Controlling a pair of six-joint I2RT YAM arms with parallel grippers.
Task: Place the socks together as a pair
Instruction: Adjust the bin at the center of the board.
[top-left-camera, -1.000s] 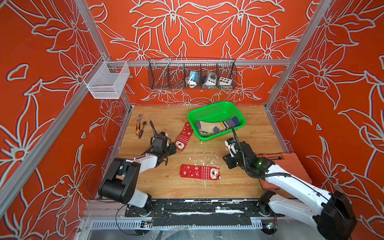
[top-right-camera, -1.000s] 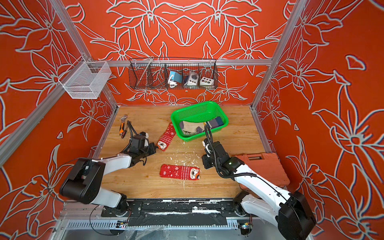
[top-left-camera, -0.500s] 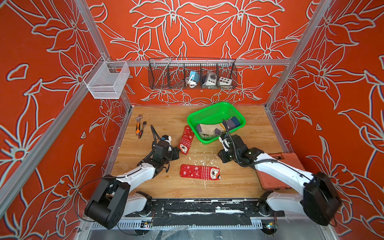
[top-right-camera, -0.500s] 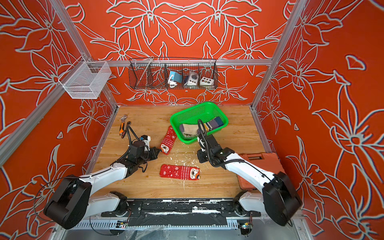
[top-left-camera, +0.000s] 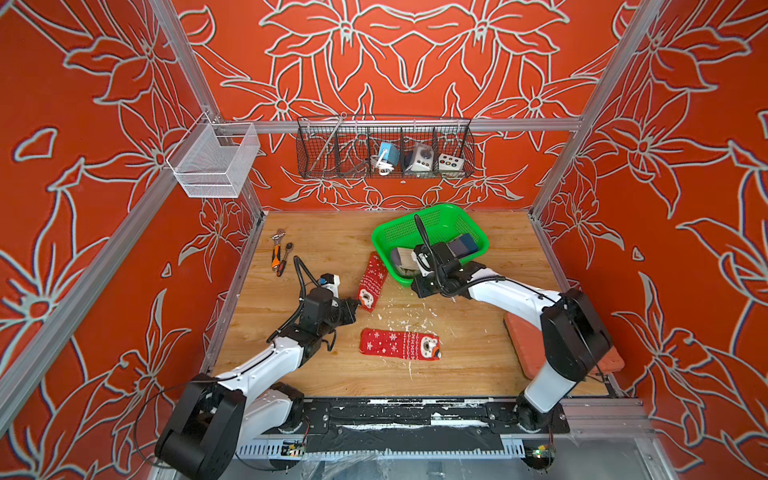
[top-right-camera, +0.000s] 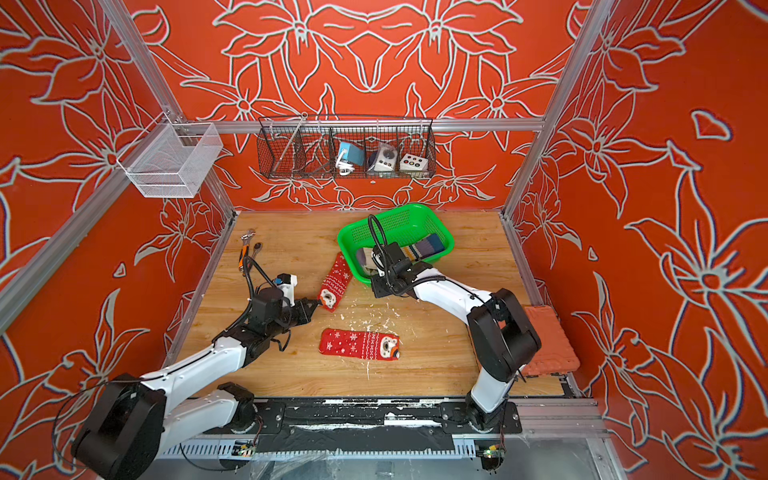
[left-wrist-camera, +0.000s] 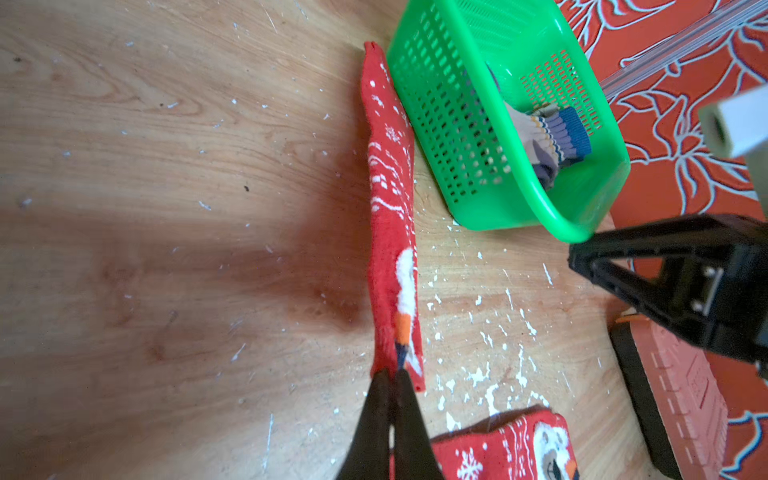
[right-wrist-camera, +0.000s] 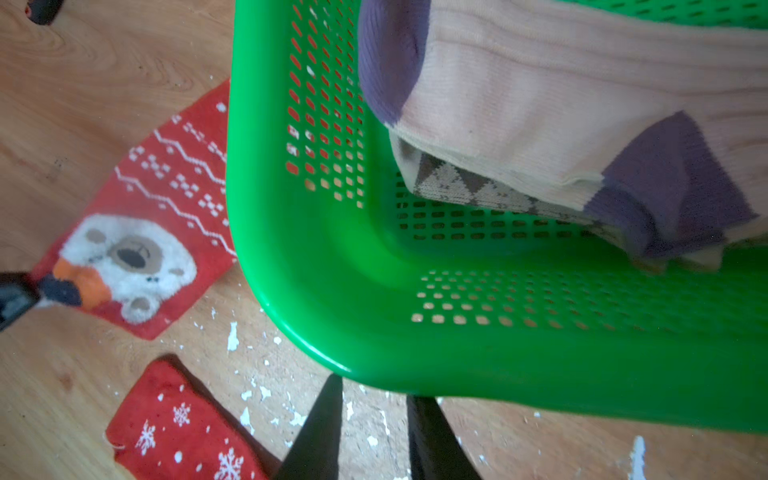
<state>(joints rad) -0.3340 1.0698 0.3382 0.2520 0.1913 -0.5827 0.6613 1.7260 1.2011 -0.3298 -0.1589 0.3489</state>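
my left jaws pinch the bear-faced end of one red snowflake sock (left-wrist-camera: 390, 199) lying along the green basket (left-wrist-camera: 490, 212), second red sock (top-left-camera: 399, 343) flat on the bench (top-left-camera: 332, 249) nearby, right jaws part-spread, empty, at basket's near rim.

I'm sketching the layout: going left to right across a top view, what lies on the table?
Hand tools → left claw → green basket → orange case. The red sock in the claw and the flat red sock overlap the basket's span: omitted.
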